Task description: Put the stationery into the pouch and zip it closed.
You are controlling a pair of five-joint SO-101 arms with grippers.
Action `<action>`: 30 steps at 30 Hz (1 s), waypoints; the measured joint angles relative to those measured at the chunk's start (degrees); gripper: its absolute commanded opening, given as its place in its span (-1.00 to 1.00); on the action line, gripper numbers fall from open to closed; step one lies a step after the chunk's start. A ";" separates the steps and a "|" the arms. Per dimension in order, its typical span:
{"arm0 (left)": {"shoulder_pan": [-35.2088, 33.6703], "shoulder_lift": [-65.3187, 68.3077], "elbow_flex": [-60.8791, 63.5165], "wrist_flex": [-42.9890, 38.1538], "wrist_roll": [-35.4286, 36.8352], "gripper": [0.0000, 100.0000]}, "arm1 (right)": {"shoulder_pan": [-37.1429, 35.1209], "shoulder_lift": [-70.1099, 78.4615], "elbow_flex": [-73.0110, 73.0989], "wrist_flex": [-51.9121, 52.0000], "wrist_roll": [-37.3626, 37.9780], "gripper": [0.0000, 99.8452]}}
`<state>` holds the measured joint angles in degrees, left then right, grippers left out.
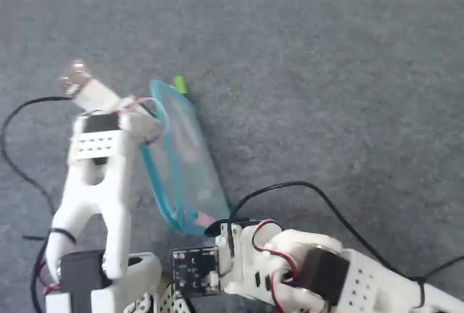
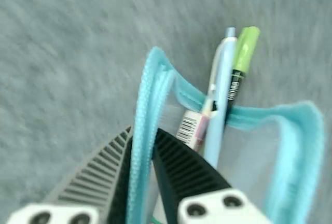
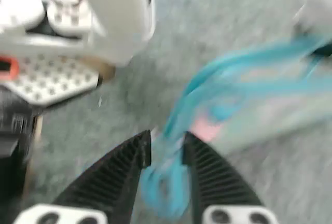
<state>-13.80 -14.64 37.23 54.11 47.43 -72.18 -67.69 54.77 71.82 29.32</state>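
A clear pouch (image 1: pixel 185 164) with a light-blue zipper edge lies on the grey cloth between the two arms. A green marker (image 2: pixel 244 53) and a pale-blue pen (image 2: pixel 222 99) stick out of its far mouth; the marker's tip (image 1: pixel 179 83) also shows from above. My left gripper (image 2: pixel 142 156) is shut on the pouch's blue zipper edge (image 2: pixel 150 94) near that open end. At the near end, my right gripper (image 3: pixel 166 151) is part open around the pouch's blue corner (image 3: pixel 163 182). Something pink (image 3: pixel 205 128) shows through the pouch there.
The grey cloth (image 1: pixel 326 96) covers the whole table and lies bare to the right and back. A black cable (image 1: pixel 304 186) loops beside the right arm. Another cable (image 1: pixel 11 146) runs along the left edge. The left arm's base (image 3: pixel 57 73) stands close to my right gripper.
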 measured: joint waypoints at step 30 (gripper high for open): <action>-2.64 0.00 -0.79 0.00 0.62 -0.98 | 8.79 26.46 -12.57 -9.41 -3.52 -0.59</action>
<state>-16.44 -14.64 36.44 54.11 48.04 -63.38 -41.23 42.20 62.42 25.80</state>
